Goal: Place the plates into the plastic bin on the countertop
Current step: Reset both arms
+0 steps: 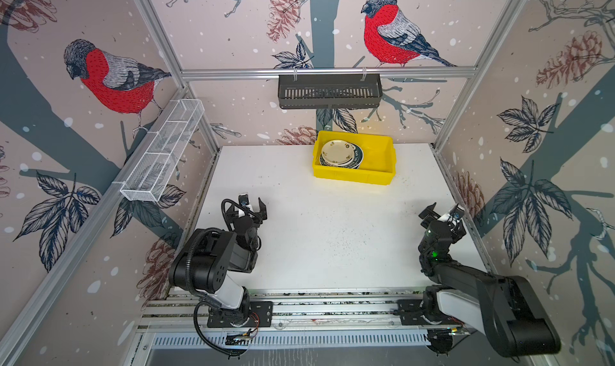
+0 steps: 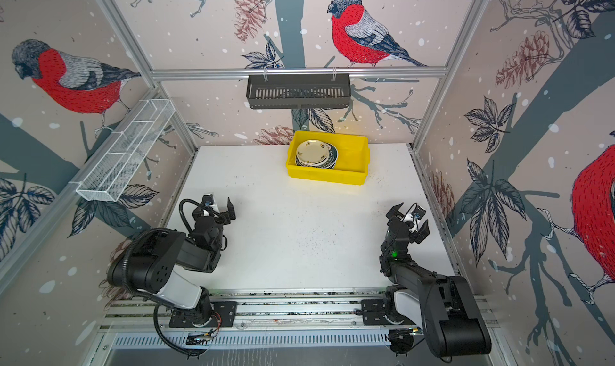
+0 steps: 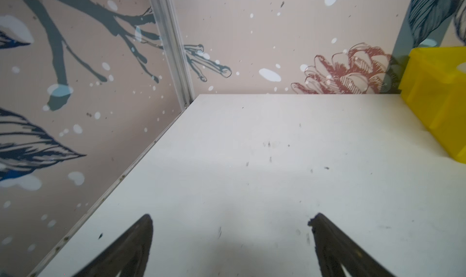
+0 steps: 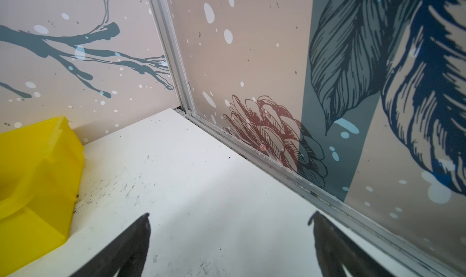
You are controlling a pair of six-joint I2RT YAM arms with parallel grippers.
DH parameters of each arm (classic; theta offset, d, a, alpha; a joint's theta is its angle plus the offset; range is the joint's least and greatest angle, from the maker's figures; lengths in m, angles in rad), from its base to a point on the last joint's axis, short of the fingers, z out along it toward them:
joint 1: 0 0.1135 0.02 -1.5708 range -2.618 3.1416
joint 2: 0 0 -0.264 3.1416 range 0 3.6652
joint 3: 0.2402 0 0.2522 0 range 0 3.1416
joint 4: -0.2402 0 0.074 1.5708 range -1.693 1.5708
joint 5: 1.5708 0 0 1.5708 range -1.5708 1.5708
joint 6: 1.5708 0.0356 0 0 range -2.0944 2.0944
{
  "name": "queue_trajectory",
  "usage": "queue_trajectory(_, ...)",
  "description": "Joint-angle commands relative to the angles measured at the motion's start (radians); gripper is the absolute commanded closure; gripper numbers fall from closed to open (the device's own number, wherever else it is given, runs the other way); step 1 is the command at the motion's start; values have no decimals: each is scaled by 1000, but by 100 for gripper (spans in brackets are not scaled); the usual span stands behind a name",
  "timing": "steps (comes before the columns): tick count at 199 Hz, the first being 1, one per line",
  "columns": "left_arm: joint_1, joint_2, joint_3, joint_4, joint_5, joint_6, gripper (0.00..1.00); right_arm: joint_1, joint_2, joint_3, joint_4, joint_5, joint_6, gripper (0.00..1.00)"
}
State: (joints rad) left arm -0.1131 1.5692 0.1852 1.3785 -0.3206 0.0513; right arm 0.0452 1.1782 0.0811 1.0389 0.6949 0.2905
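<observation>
The plates (image 1: 338, 152) lie stacked in the left half of the plastic bin (image 1: 353, 176), a yellow tub at the far middle of the countertop (image 1: 316, 234). A cream plate with small dark motifs is on top, and dark-rimmed plates (image 2: 332, 158) show beneath it in both top views. My left gripper (image 1: 252, 208) hovers open and empty near the left edge. My right gripper (image 1: 444, 219) hovers open and empty near the right edge. In the wrist views, the left gripper (image 3: 230, 220) and right gripper (image 4: 230, 220) each frame bare countertop, with a bin corner (image 3: 438, 99) (image 4: 32, 167) at the side.
A dark slotted basket (image 1: 329, 91) hangs on the back rail above the bin. A white wire-mesh basket (image 1: 163, 151) hangs along the left wall. Aluminium rails (image 1: 332, 306) carry both arm bases at the front. Patterned walls close three sides.
</observation>
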Motion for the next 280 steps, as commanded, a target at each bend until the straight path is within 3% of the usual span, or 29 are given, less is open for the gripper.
queue_trajectory(1,13,-2,21,3,41,-15,3,-26,67,18,133,-59,30,1)
queue_trajectory(21,16,-2,24,-5,40,-20,3,-28,179,72,153,-77,2,1)
queue_trajectory(34,22,-4,33,-24,37,-30,3,-29,184,123,49,-96,11,1)
queue_trajectory(52,35,-5,42,-44,37,-46,3,-23,202,138,50,-124,-18,1)
queue_trajectory(104,44,-6,46,-52,46,-55,3,-17,270,162,95,-352,-137,1)
queue_trajectory(128,46,-6,46,-54,50,-56,3,-26,325,118,235,-414,-157,1)
queue_trajectory(280,46,-8,43,-51,49,-55,3,13,318,117,226,-405,-200,1)
